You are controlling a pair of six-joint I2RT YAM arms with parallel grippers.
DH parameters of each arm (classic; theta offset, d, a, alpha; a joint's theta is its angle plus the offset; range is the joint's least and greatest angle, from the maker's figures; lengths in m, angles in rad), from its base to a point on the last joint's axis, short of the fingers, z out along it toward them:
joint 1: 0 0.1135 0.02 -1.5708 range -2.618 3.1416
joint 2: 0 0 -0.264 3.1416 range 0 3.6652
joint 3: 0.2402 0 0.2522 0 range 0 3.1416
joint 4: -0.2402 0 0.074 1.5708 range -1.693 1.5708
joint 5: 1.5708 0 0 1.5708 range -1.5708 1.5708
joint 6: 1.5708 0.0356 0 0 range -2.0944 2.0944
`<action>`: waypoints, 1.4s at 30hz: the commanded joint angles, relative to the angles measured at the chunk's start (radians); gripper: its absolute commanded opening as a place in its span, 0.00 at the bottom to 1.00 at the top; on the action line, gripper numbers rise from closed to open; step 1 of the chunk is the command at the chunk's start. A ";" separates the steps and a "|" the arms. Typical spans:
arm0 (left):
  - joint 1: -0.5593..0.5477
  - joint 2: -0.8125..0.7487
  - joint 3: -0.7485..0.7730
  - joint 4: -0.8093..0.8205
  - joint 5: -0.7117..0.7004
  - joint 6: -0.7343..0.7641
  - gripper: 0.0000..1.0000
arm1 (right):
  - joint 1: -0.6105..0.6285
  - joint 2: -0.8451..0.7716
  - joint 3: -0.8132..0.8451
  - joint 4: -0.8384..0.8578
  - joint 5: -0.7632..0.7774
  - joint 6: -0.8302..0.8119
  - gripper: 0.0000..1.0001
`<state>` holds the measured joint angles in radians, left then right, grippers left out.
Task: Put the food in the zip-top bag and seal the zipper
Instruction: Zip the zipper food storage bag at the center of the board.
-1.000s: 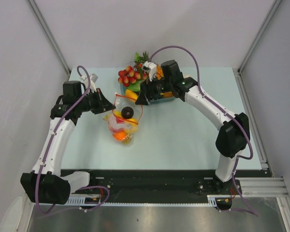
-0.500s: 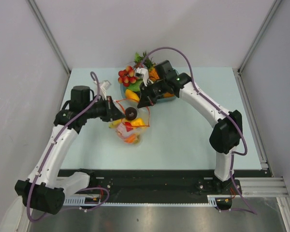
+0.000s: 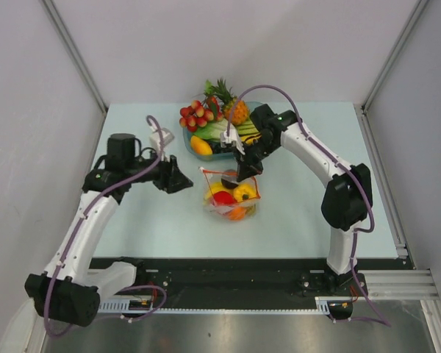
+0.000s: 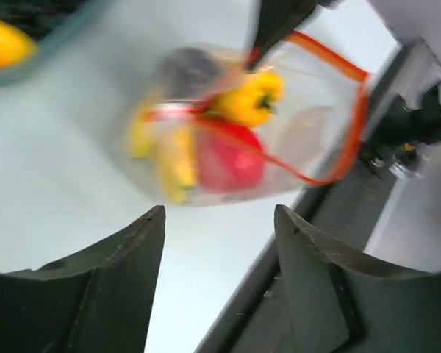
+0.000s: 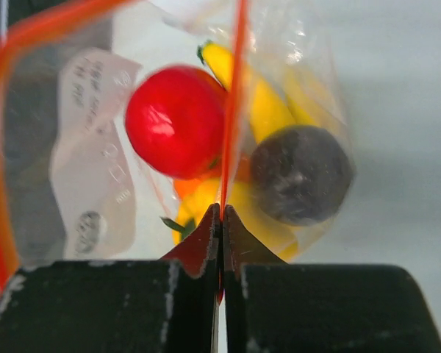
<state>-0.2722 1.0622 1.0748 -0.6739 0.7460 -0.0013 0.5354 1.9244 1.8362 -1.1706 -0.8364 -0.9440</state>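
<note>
Clear plastic bag (image 3: 231, 197) on the pale worktop (image 3: 301, 209), between the two arms. Inside it: red apple (image 5: 175, 121), yellow banana (image 4: 173, 158), orange (image 3: 237, 213) low down, and one dark round thing (image 5: 301, 173). Right gripper (image 5: 222, 219) pinched together on the red-orange zipper (image 5: 239, 88), holding that edge of the mouth up. Mouth open, the two zipper sides well apart. Left gripper (image 4: 220, 217) with fingers apart, holding nothing, near the left side of the bag but not touching it. Behind the bag, blue tray (image 3: 214, 151) with a yellow fruit (image 3: 201, 145) in it. Pineapple (image 3: 234, 110) and red berries (image 3: 194, 115) at the far side of the tray.
</note>
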 commanded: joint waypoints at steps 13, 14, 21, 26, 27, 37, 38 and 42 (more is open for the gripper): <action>0.211 0.119 -0.173 0.315 0.357 0.756 0.84 | -0.028 -0.042 -0.025 0.018 0.008 -0.280 0.00; 0.197 0.152 -0.167 0.324 0.362 0.774 0.82 | -0.020 -0.039 -0.023 0.023 0.022 -0.282 0.00; 0.154 0.303 -0.107 0.378 0.438 0.764 0.78 | -0.002 -0.036 -0.018 0.034 0.042 -0.286 0.00; 0.123 0.332 -0.091 0.373 0.487 0.753 0.74 | 0.000 -0.031 -0.011 0.045 0.051 -0.282 0.00; 0.108 0.332 -0.095 0.378 0.490 0.753 0.73 | 0.003 -0.031 -0.011 0.046 0.053 -0.283 0.00; 0.080 0.387 -0.069 0.333 0.510 0.728 0.12 | 0.014 -0.033 -0.012 0.068 0.063 -0.259 0.00; 0.079 0.378 -0.064 0.312 0.510 0.728 0.00 | 0.014 -0.034 -0.012 0.069 0.069 -0.259 0.00; 0.079 0.318 -0.069 0.326 0.523 0.652 0.00 | 0.002 -0.039 -0.006 0.089 0.082 -0.228 0.00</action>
<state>-0.1905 1.4452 0.9653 -0.3485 1.1885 0.6960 0.5426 1.9316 1.8130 -1.1233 -0.7616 -1.1995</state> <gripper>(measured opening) 0.007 0.010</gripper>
